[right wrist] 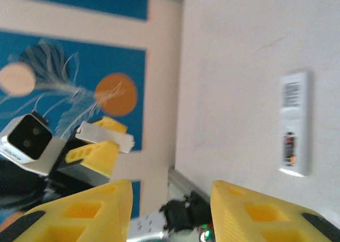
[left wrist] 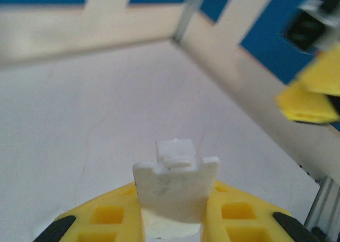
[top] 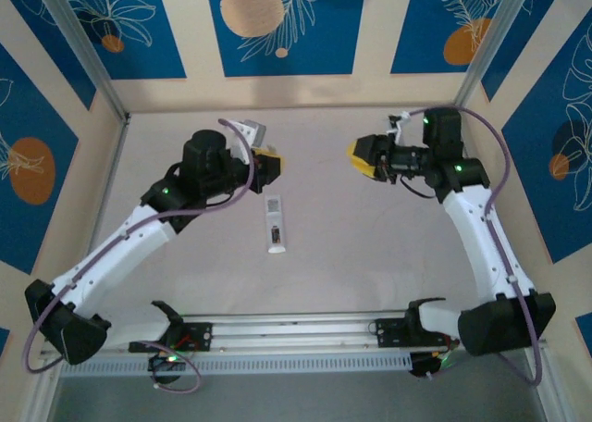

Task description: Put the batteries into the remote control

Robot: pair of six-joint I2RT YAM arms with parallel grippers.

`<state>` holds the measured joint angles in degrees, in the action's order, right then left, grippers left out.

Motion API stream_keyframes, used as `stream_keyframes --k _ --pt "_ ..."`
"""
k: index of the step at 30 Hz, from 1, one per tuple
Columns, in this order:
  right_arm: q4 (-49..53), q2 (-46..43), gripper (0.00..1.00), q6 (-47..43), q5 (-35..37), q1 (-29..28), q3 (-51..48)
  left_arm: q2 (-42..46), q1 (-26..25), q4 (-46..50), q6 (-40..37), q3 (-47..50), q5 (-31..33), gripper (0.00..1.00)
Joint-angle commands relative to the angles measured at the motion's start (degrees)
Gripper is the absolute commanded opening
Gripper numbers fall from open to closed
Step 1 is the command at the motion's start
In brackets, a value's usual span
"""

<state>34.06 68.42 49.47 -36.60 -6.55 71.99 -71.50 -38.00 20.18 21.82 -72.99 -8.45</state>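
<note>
The remote control (top: 275, 224) lies on the table between the arms, a slim white bar. In the right wrist view the remote control (right wrist: 295, 124) shows a label and a dark, reddish patch (right wrist: 289, 146); I cannot tell whether the batteries are in there. My left gripper (top: 269, 163) hovers above the table behind the remote. It is shut on a flat white cover plate (left wrist: 175, 186) with a small tab on top. My right gripper (top: 357, 154) is held up on the other side, facing the left one. Its jaws (right wrist: 171, 191) stand open with nothing between them.
Cream walls with blue panels close in the table on the back and both sides, with metal posts in the corners (top: 125, 117). A metal rail (top: 287, 334) runs along the near edge between the arm bases.
</note>
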Motion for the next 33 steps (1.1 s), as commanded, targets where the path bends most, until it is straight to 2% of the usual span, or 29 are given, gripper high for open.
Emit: stream_keyframes --k 1,8,14,19,33 --pt "2.5 -3.9 0.44 1.1 6.8 0.3 -4.9 -6.2 -0.9 20.5 15.0 -2.6 8.7 0.23" --pt "3.3 -9.3 0.44 1.0 8.6 -0.1 -12.0 -19.9 -4.5 24.9 21.8 -5.8 12.3 0.24" --pt "5.4 -11.8 0.44 -1.1 8.8 -0.6 -14.0 -28.2 -6.8 27.8 25.8 -7.6 16.9 0.25" --pt "5.4 -12.1 0.44 -1.8 7.6 -0.6 -14.7 -30.5 -9.3 27.9 29.5 -6.9 20.0 0.26" --pt "5.5 -12.6 0.45 -1.7 6.9 -0.6 -14.1 -34.9 -9.5 23.5 30.4 -0.7 15.8 0.27"
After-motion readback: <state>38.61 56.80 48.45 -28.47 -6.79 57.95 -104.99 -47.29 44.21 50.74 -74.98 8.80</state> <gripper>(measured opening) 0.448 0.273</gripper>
